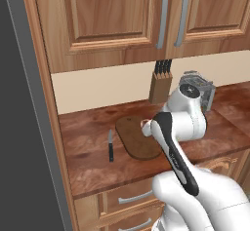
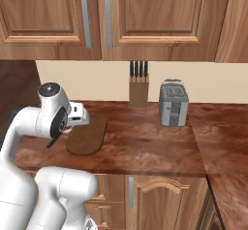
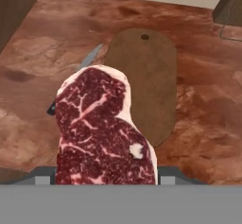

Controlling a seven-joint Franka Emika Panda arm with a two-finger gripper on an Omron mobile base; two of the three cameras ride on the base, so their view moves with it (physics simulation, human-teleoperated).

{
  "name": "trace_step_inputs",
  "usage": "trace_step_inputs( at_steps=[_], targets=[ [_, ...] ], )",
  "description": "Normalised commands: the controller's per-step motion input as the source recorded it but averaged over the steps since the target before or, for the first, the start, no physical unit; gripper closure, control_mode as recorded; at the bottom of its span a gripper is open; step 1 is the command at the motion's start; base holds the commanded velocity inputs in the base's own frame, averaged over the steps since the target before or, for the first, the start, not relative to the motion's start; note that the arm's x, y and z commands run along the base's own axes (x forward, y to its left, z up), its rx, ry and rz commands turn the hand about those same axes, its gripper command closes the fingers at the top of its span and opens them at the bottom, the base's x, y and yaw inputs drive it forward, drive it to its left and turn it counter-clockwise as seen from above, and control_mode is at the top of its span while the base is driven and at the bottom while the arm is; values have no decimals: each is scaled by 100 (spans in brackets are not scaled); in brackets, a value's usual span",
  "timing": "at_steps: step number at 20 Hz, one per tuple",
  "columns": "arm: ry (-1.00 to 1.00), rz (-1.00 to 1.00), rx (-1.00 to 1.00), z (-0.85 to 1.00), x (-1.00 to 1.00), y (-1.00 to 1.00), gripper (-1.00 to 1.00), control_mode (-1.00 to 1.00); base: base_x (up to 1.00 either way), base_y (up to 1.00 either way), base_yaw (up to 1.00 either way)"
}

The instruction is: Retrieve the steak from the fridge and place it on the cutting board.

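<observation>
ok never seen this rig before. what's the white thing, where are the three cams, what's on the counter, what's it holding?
The white thing is a simulated robot arm on a driving base. Two pictures come from cameras on the base, behind the arm to its left and right; the third comes from a camera on the hand, looking along the gripper.

On the wooden countertop lie a cutting board and a small knife. A knife block and a toaster stand at the back wall.

In the hand view a raw steak fills the foreground, hanging over the counter just short of the board, so the gripper seems shut on it, with its fingers showing on either side of the meat.
</observation>
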Motion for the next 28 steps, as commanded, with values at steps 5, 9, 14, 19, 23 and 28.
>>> trace_step_inputs(
  at_steps=[5, 9, 14, 19, 23, 28],
  targets=[
    [-1, 3, -7, -44, 79, 15, 100, -100, 0, 0, 0],
    [0, 3, -6, -47, 59, 8, 100, -100, 0, 0, 0],
    [0, 3, -3, -42, 42, 0, 100, -100, 0, 0, 0],
    [0, 2, -2, -30, 50, 0, 100, -100, 0, 0, 0],
    [-1, 0, -1, -26, 58, 0, 100, -100, 0, 0, 0],
    [0, 0, -1, -17, 36, 0, -100, -100, 0, 0, 0]
  ],
)
